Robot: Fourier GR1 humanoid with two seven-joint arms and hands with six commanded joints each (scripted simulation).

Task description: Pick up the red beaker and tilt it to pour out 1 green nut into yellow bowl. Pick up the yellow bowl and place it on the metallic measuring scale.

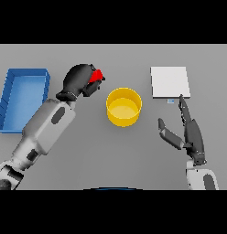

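Where the table (pixel 88 155) reaches its far left, a blue tray (pixel 23 98) lies just outside the left forearm, level with the wrist and to the left of the left hand (pixel 81 80). That hand is raised over the grey surface with its dark fingers curled tight around the red beaker (pixel 97 74), of which only a small red part shows past the fingers on the hand's right side. The beaker's tilt cannot be made out, and no green nut can be seen. Just to the right of the grasping hand and slightly nearer the robot stands the yellow bowl (pixel 124 106), upright, apart from the fingers, between the two hands. Farther right, the right hand (pixel 188 130) rests low with its fingers straight and relaxed, thumb spread toward the bowl, holding nothing. Directly beyond its fingertips lies the metallic measuring scale (pixel 170 82), a flat pale square, its near edge just at the tip of the longest finger.
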